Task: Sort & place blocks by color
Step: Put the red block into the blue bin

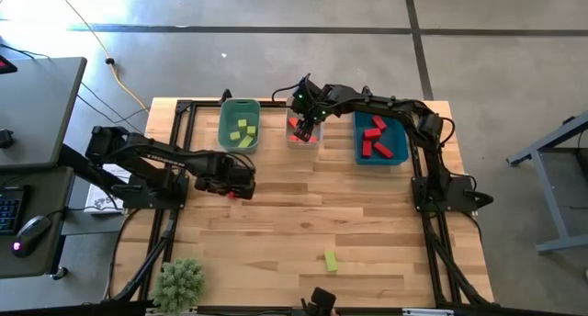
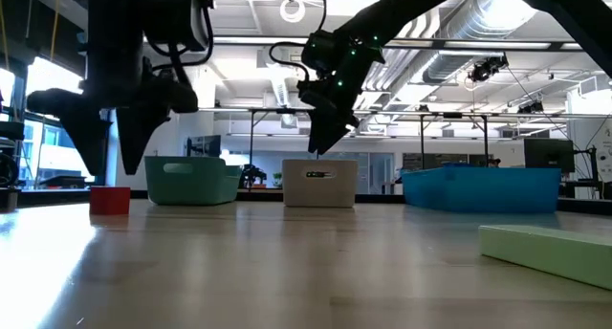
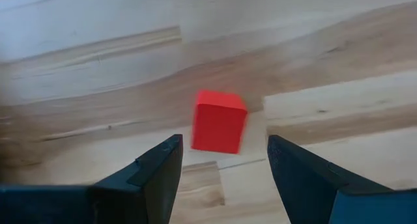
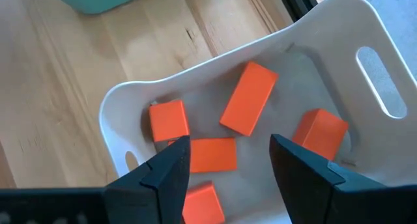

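A red cube [image 3: 219, 121] rests flat on the wood, just ahead of my open left gripper [image 3: 225, 159]; the fingers hover above it [image 2: 110, 200] and touch nothing. My right gripper [image 4: 229, 162] hangs open over the white bin [image 4: 326, 28], which holds several orange-red blocks [image 4: 247, 97]. In the high view the left gripper [image 1: 241, 186] is left of the table's centre and the right gripper [image 1: 301, 128] is at the far side. Yellow-green blocks [image 1: 243, 132] lie in the green bin [image 1: 223, 123], deep red blocks [image 1: 375, 137] in the blue bin [image 1: 358, 152]. One yellow-green bar [image 1: 331, 260] lies near the front edge.
The three bins stand in a row along the far edge, green, white [image 1: 292, 140], blue. A small green plant [image 1: 179, 281] sits at the near left corner. Bare wood stretches across the table's middle [image 1: 349, 215] between the red cube and the yellow-green bar.
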Controlling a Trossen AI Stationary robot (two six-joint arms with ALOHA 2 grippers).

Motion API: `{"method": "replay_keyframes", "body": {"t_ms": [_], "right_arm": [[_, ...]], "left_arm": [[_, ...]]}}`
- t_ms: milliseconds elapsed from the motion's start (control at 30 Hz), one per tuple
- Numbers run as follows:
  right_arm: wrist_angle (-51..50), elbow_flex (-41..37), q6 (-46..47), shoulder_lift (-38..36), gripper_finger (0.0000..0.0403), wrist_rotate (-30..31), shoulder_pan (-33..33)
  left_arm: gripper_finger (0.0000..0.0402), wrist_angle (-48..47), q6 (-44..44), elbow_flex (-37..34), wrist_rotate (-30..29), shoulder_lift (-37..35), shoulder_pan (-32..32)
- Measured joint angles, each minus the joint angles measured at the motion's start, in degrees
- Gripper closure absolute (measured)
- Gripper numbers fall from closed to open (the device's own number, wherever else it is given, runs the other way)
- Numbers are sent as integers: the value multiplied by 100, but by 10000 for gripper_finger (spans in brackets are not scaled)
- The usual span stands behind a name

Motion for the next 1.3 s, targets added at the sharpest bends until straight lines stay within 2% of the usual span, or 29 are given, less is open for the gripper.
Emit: {"method": "replay_keyframes", "body": {"t_ms": [233, 433, 1033, 1300], "right_arm": [[2, 0, 54, 0, 206, 2, 1], [2, 0, 62, 0, 206, 2, 2], [55, 0, 306, -2, 206, 4, 10], [106, 0, 306, -2, 206, 4, 10]], "left_arm": [[188, 54, -60, -256, 1, 0, 0], [188, 533, 246, -256, 2, 0, 0], [188, 624, 233, -256, -34, 890, 15], [188, 680, 285, -243, -247, 951, 53]]}}
